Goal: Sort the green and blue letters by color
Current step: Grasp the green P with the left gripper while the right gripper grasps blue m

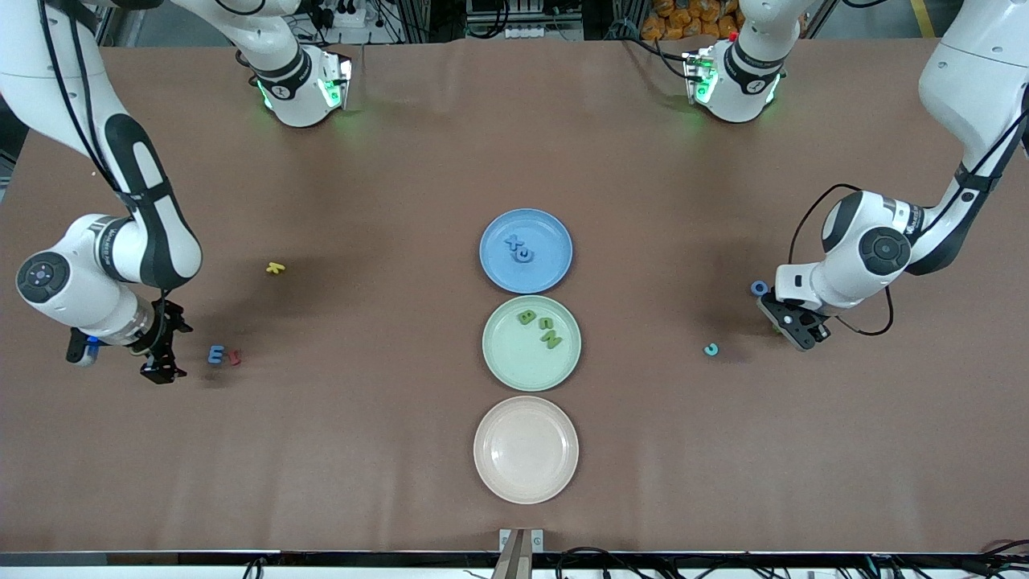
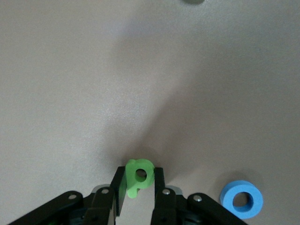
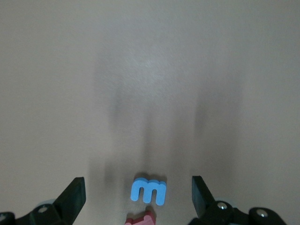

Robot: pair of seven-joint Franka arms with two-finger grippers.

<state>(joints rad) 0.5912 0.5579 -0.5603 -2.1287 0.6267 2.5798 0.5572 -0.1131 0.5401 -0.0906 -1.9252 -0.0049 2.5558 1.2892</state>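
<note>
We saw the left gripper (image 2: 139, 193) pinching a green letter (image 2: 139, 176) at the table beside the blue ring (image 2: 242, 200), seemingly by one edge, so it could slip on lifting, while the right gripper (image 3: 139, 197) moved wide open, empty, toward the blue E (image 3: 149, 191).

3 plates (image 1: 526, 279), 4 blue letters (image 1: 215, 354), 4 green letters (image 1: 550, 340)
</note>
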